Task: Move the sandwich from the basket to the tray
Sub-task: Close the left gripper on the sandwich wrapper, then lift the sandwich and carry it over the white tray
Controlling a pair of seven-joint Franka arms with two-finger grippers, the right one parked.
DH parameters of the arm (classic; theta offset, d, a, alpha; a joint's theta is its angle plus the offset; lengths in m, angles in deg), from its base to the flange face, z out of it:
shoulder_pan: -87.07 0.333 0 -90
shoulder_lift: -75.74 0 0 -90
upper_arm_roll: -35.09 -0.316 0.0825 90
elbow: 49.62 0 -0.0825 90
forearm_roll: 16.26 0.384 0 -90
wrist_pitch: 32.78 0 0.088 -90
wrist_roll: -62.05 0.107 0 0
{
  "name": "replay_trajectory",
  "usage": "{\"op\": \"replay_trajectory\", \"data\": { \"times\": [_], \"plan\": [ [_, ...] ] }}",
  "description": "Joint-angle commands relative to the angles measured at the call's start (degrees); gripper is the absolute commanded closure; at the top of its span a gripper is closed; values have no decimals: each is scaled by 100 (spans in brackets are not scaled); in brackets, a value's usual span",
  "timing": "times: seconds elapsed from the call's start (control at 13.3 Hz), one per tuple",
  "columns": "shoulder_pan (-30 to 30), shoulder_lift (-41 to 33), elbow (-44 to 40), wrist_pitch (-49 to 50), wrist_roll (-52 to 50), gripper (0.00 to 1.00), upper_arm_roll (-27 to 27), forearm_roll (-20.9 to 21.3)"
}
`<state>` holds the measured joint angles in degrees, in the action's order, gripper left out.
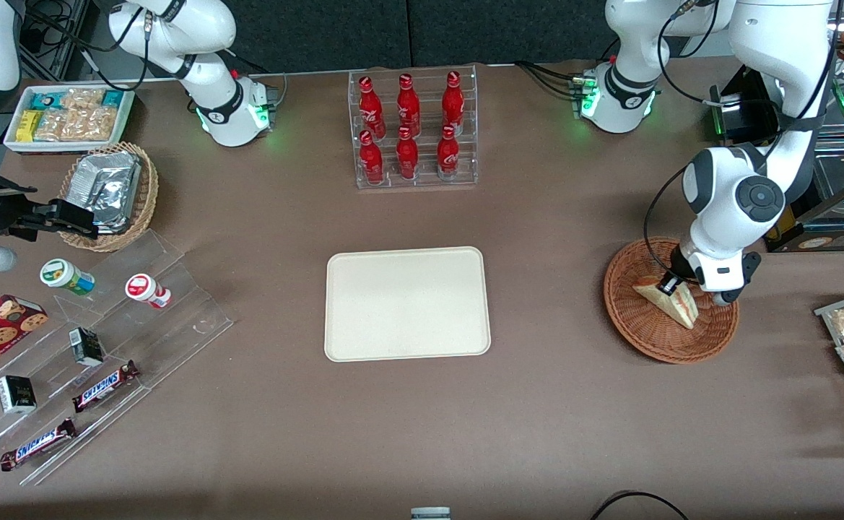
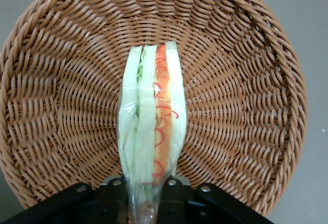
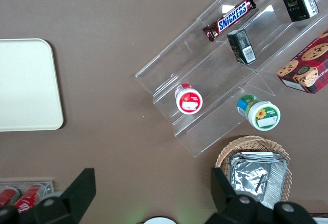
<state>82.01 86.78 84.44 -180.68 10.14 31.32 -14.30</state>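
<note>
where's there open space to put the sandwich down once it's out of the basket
The tray is bare, and brown table lies open between it and the basket. The end effector is at the sandwich in that basket. It is crowded toward the parked arm's end, around the clear snack racks.

My wrist hides the part of the basket (image 1: 671, 339) farthest from the front camera, and covers most of my gripper (image 1: 671, 285) too. In the wrist view, the sandwich (image 2: 151, 131) runs out of frame at its gripped end, so whether my fingers actually pinch it stays unclear.
</note>
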Motion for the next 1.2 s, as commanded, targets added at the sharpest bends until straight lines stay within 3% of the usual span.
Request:
{"op": "replay_trajectory", "data": {
  "times": [0.0,0.15,0.38,0.6,0.82,1.12],
  "plan": [
    [-39,-259,-143,417,-92,82,8,111],
    [-65,-628,-467,1364,-65,82,34,427],
    [-206,-875,-1528,3200,-48,82,341,446],
    [-259,-902,-2548,4345,57,83,859,393],
    [-268,-718,-3341,4998,594,83,1500,25],
    [-276,-341,-3965,4964,497,82,2563,-11]
  ]
}}
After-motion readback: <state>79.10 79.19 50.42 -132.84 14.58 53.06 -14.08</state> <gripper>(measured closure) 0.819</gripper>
